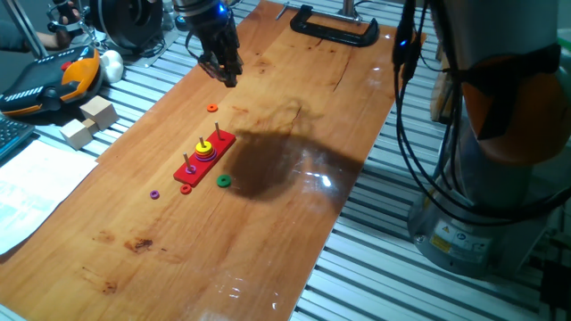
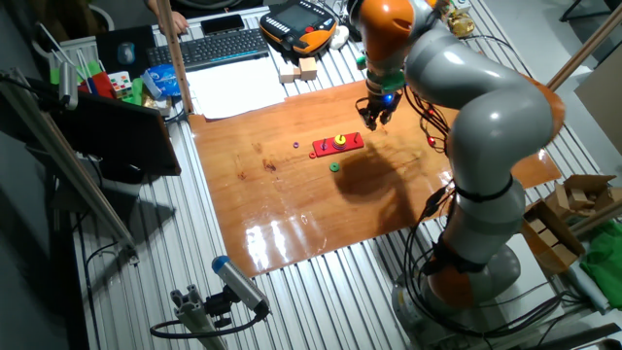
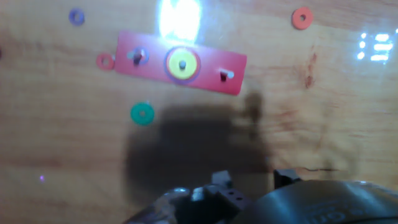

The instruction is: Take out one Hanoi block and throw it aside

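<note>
Yellow Hanoi block (image 3: 182, 64) sits on the middle peg of the red base (image 1: 204, 159), top of a small stack w/ a purplish ring under it. Base lies mid-board on the wooden tabletop (image 1: 268, 232). Loose rings scattered round it: green ring (image 1: 223, 181) just beside the base, a red one (image 3: 105, 61) touching its end, small purple ring (image 1: 155, 193) a bit off, an orange ring (image 1: 212, 108) further toward the arm.

Looks like approach stage to me, nothing picked yet. Gripper (image 1: 223, 67) hangs well above the board and off to one side of the base, fingers pointing down, holding nothing. Whether the fingers stand wide or narrow I can't tell.

Next move, I'd say: bring the gripper over the middle peg, drop straight down, pinch the yellow ring by its rim w/o snagging the one below, lift clear of the peg.
</note>
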Motion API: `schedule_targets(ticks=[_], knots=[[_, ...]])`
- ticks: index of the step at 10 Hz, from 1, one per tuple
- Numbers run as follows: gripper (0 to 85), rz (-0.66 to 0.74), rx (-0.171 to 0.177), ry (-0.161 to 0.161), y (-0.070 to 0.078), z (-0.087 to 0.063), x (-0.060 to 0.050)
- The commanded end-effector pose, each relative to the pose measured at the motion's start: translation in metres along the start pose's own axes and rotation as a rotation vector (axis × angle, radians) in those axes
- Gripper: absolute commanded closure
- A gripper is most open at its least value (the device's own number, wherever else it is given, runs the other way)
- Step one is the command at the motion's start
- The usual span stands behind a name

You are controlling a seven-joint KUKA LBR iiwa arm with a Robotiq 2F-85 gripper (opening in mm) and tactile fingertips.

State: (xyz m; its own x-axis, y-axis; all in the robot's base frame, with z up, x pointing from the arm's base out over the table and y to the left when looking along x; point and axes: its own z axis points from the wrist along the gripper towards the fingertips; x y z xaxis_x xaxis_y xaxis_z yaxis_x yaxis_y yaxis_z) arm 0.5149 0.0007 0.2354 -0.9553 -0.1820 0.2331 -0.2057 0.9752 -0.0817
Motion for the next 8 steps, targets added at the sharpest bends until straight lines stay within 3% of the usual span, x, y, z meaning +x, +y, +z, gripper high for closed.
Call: schedule_targets(ticks=[1, 8], knots=[[84.0, 0.000, 0.000, 0.000, 0.0000, -0.0005, 0.0000], [84.0, -0.014, -0.003, -0.001, -0.0002, -0.0004, 0.0002]])
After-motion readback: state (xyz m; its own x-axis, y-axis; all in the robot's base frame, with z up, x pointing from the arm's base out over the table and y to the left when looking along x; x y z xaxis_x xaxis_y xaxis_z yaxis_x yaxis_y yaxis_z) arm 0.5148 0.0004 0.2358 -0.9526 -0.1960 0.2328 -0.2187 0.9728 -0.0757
